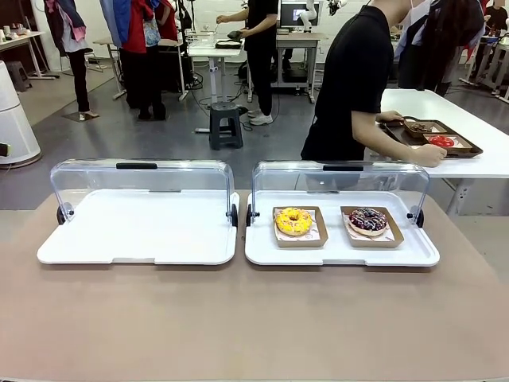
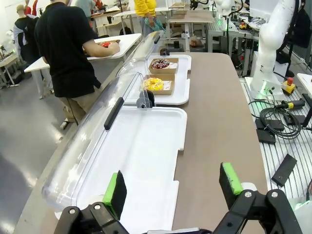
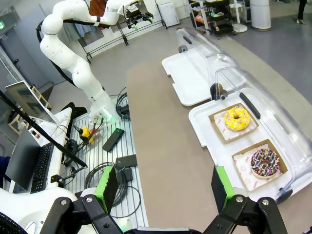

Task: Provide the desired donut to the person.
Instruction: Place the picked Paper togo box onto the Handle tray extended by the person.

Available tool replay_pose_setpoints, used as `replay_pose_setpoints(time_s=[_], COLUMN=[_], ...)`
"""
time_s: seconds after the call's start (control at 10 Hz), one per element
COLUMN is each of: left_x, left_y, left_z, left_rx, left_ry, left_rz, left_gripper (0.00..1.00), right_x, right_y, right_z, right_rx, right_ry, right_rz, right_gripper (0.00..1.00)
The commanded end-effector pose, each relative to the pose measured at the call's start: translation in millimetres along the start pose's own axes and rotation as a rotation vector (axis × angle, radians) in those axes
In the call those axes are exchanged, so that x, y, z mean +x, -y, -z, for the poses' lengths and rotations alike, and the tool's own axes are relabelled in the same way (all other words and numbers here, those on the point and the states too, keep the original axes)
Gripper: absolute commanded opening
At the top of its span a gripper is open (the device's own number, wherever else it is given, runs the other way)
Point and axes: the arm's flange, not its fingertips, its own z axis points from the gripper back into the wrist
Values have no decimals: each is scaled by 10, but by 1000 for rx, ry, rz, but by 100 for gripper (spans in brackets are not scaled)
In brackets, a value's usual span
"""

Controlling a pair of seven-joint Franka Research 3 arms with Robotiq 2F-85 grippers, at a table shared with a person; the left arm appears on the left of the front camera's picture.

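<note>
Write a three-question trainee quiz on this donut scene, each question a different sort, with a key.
1. True or false: the yellow donut and the chocolate sprinkled donut sit on the same white tray.
2. Multiple choice: the person is A) reaching for the yellow donut, B) turned to a side table with hands at a brown tray, C) holding a display lid.
3. Fill in: the left gripper and the right gripper both have their jaws ____.

Key: 1 true; 2 B; 3 open.
</note>
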Motion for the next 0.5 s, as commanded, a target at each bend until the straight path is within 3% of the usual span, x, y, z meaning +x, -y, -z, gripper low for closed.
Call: replay_pose_setpoints(time_s=[0.0, 0.4], left_x=[-12, -12], left_y=[10, 10], left_z=[-12, -12], left_rx=[2, 2], left_ry=[10, 10], left_rz=[5, 5], left_gripper=[100, 100], right_x=[2, 2], right_y=[0, 0], right_z=[4, 4], right_rx=[8, 8], right_ry=[10, 10], right_rz=[-7, -7], right_gripper=[100, 100])
